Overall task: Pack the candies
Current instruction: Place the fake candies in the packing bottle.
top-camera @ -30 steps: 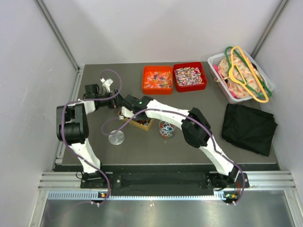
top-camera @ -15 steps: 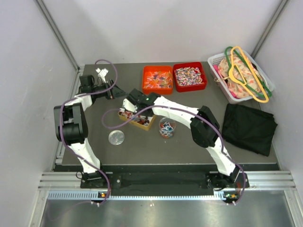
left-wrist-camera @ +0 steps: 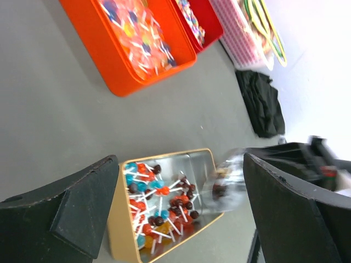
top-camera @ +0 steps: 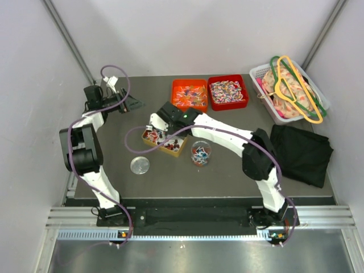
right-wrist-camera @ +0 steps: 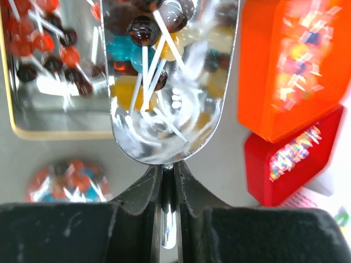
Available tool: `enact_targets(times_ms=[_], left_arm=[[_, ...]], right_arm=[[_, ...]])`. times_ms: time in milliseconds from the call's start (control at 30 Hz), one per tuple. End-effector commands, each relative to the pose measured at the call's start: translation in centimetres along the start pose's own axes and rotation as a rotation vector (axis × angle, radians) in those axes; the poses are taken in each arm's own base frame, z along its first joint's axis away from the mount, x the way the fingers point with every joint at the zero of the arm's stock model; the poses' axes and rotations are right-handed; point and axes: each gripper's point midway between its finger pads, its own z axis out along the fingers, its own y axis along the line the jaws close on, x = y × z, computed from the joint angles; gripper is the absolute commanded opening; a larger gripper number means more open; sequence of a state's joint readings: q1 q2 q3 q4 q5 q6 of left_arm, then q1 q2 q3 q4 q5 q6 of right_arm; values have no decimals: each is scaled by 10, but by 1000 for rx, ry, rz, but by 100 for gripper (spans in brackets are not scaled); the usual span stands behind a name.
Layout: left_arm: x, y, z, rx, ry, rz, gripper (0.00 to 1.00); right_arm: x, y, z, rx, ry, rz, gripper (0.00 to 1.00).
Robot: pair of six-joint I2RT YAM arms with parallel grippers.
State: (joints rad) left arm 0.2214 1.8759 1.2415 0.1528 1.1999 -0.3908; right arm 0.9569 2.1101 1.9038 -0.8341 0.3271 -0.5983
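The right gripper (right-wrist-camera: 167, 171) is pinched tight on the thin handle of a shiny metal scoop (right-wrist-camera: 170, 98). The scoop fills the top middle of the right wrist view. It holds lollipops (right-wrist-camera: 143, 30) with white sticks: brown, blue and yellow ones. At the upper left of that view is a gold tin (right-wrist-camera: 55, 132) with more red and brown lollipops in it. Seen from above, the scoop is at the far edge of this tin, near the middle of the table (top-camera: 227, 176). I cannot tell if scoop and tin touch.

The left gripper (left-wrist-camera: 180, 159) is wide open and holds nothing. Seen from above, it is in the upper left part of the table, well apart from the tin. Its camera looks at the tin between its two black fingers (left-wrist-camera: 71, 208).

The candies (top-camera: 227, 91) are small and of many colours. They lie in a red bin (top-camera: 228, 107) at the top middle of the top view. Just left of it is an orange bin (top-camera: 189, 110) full of lollipops. More small red, blue and white sweets are in a clear cup (top-camera: 200, 152), just right of the tin. A round clear lid (top-camera: 140, 165) lies flat to the lower left of the tin.

At the upper right is a white basket (top-camera: 280, 118) with coloured hangers (top-camera: 314, 116) and cloth in it. Below it lies a folded black cloth (top-camera: 300, 152).
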Motion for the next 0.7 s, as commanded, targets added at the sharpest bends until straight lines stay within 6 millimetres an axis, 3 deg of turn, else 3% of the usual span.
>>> enact_targets(times_ms=[0,67,100,133,200,233,467,667], left_arm=[[-33,-18,-11,33,-55,105,99],[-31,-17,-13,26,-51,108,99],[-29,-15,-12,20,-47,106,99],[-27,-13,-13,17,-42,104,99],[-22,-11,-13,12,-36,98,99],[-19,-10,-13,6,-26,95,99],[0,-3,-16,-27,38,85,99],[7,5,-20,-81,80,111,99]], right_arm=[[16,-34,-59,72,-44,-2,0],[27,-39,-77,85,-49,0,0],[42,-36,-74,78,-21,-12,0],[48,-41,-88,97,-36,-7,0],[69,-30,-88,73,-1,-36,0],[75,-33,-101,93,-13,-32,0],[145,-14,-115,95,79,-74,0],[173,0,-125,80,122,-126,0]])
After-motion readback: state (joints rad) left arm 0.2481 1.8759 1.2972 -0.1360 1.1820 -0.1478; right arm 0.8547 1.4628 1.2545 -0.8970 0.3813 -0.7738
